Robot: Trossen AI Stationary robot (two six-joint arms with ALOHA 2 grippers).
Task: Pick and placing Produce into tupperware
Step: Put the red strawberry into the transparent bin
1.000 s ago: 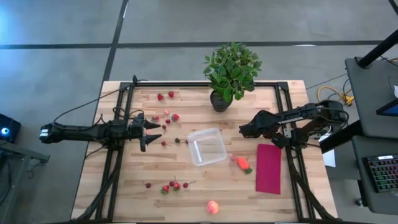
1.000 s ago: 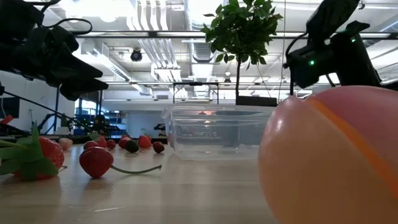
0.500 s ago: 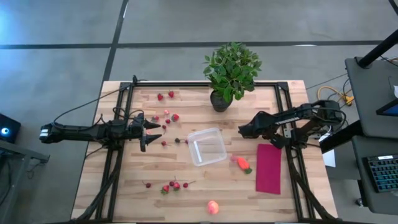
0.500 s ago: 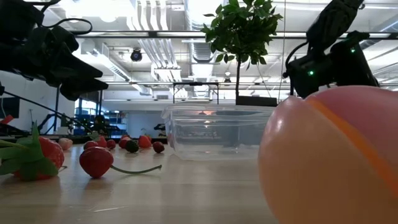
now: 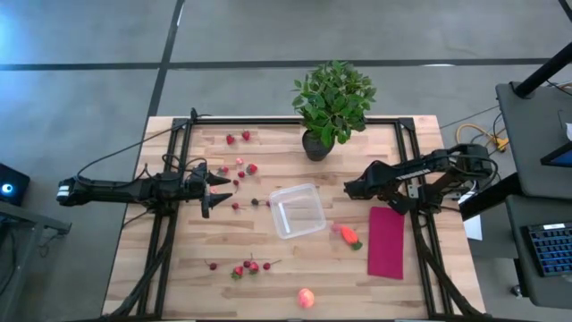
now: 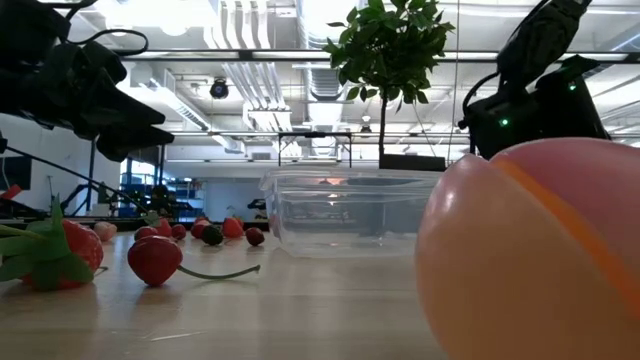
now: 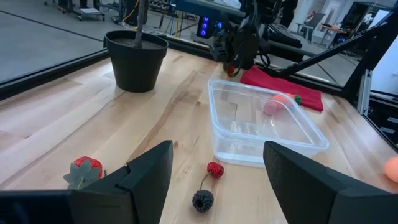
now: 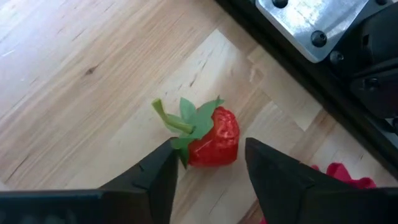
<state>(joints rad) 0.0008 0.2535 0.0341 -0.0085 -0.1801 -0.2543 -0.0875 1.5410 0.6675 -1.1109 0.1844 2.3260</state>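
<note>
Right gripper (image 8: pixel 205 163) is sitting right of centre in the high view, jaws closing around a strawberry (image 8: pixel 211 137) beside the red cloth (image 5: pixel 386 241). Left gripper (image 5: pixel 214 185) is waiting mid-left, jaws spread, empty. Clear container (image 5: pixel 298 210) is lying at centre; plant pot (image 5: pixel 317 143) is standing above it, carrot (image 5: pixel 349 235) lower right.

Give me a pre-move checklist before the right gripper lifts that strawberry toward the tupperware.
1. Strawberry between the right gripper fingers: ok, it sits right at the tips.
2. Firm grip on it: cannot tell; small gaps show beside the berry.
3. Tupperware upright with open top: ok.
4. Tupperware holds no produce yet: ok.
5. Path from right gripper to tupperware: ok, bare wood between; the carrot lies nearer the front.
6. Left gripper away from the tupperware: ok, open over scattered strawberries.
</note>
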